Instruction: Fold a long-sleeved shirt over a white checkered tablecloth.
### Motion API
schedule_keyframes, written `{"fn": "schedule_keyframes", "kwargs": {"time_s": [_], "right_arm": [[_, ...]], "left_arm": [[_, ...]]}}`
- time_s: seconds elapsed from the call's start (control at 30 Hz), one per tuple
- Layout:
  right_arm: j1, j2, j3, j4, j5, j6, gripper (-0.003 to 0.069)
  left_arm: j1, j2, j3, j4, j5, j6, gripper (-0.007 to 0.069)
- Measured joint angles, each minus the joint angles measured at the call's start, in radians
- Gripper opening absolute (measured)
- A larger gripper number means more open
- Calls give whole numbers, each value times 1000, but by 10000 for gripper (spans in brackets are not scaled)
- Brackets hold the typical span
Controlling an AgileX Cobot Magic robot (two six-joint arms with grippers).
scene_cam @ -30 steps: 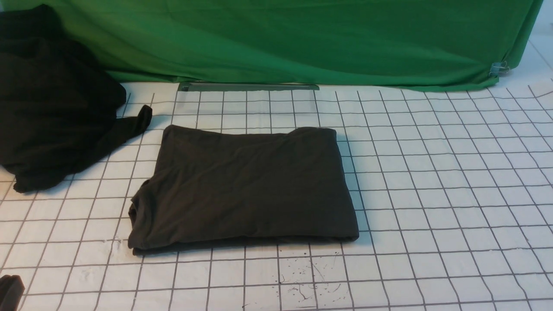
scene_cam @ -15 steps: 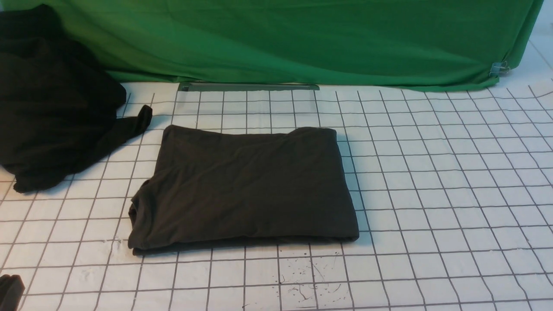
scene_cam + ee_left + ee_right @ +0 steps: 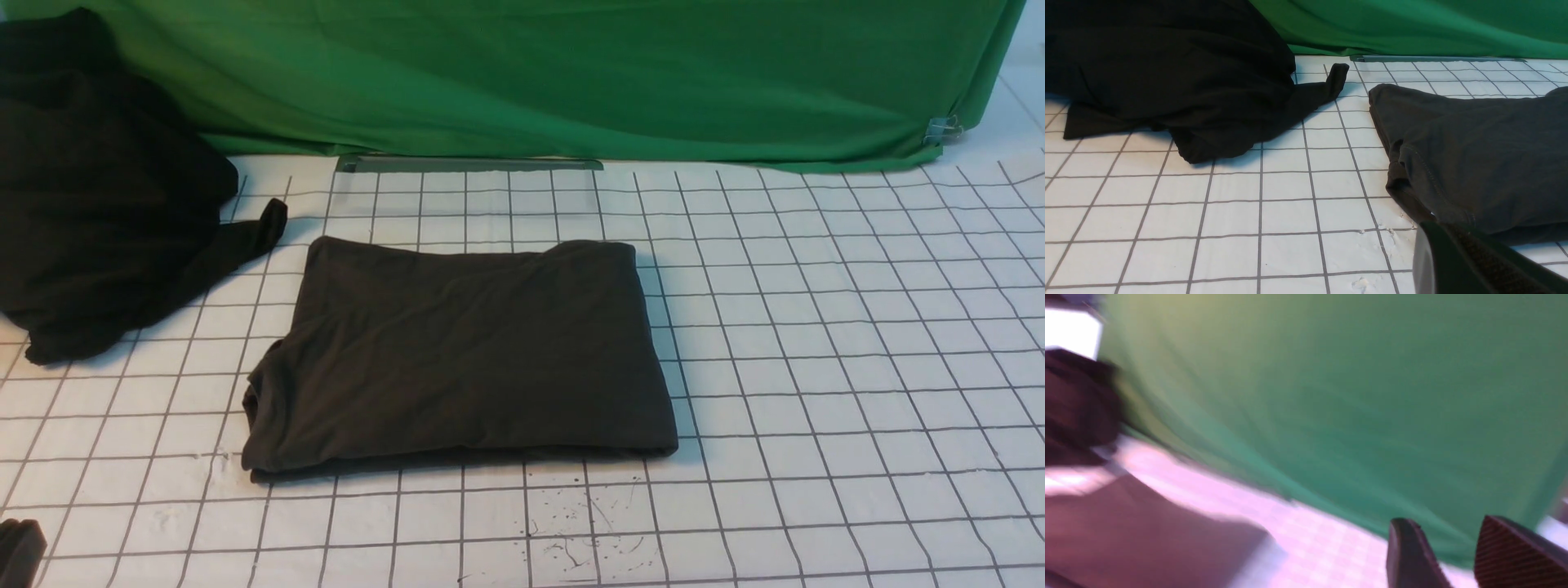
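Your left gripper (image 3: pixel 1457 261) sits closed and empty just beside the shirt (image 3: pixel 461 355), your right gripper (image 3: pixel 1453 555) hangs parted on nothing, and the shirt lies as a neat folded rectangle on the checkered tablecloth (image 3: pixel 816 343), so folding looks done.

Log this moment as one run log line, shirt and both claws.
long-sleeved shirt: folded, flat on white checkered tablecloth | left claw: shut, empty, beside shirt | right claw: open, empty, raised

A plain green cloth (image 3: pixel 571 73) hangs as the backdrop, its lower right corner held by a metal clip (image 3: pixel 943 128).
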Motion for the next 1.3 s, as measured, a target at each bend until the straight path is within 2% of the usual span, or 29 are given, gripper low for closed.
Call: {"fn": "schedule_keyframes", "kwargs": {"time_s": [0.2, 0.33, 0.5, 0.7, 0.93, 1.3], "right_arm": [[-256, -38, 203, -1, 7, -63, 241], [-320, -104, 340, -1, 15, -64, 241], [-321, -157, 355, 0, 48, -23, 242], [-302, -159, 355, 3, 49, 109, 242], [-246, -159, 355, 3, 49, 93, 242], [-260, -159, 355, 3, 48, 93, 242]], "left_arm": [[0, 0, 0, 0, -1, 0, 17], [0, 0, 0, 0, -1, 0, 17], [0, -2, 0, 1, -4, 0, 17], [0, -2, 0, 4, -4, 0, 17], [0, -2, 0, 4, -4, 0, 18], [0, -2, 0, 4, -4, 0, 18]]}}
